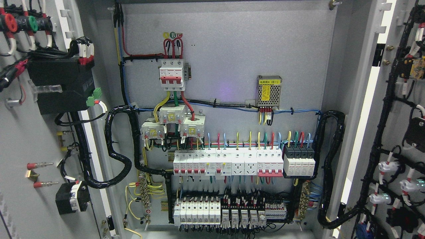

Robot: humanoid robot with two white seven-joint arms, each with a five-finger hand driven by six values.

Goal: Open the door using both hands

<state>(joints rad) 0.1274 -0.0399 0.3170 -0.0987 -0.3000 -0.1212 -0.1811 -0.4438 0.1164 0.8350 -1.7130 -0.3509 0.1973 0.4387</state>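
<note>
From the head view I see an electrical cabinet with both of its doors swung wide. The left door (30, 139) fills the left edge of the picture, its inner face turned toward me with a black unit and wiring bolted to it. The right door (395, 132) stands open at the right edge, with black cable looms and small white lamp holders along its inner side. Between them the back panel (232, 49) is fully exposed: a red-and-white main breaker (171, 73) near the top, a small perforated power supply (269, 92) to its right, and rows of breakers (229, 162) lower down.

Neither of my hands shows anywhere in this picture, and no arm comes in from either lower corner. So I cannot tell whether the fingers are wide, narrow or holding anything, and I have no fingers in sight to place the doors against; I can only say both doors lie out at the sides of my view.

I judge the opening as done. Nothing seems left, unless a wider swing is wanted.
</note>
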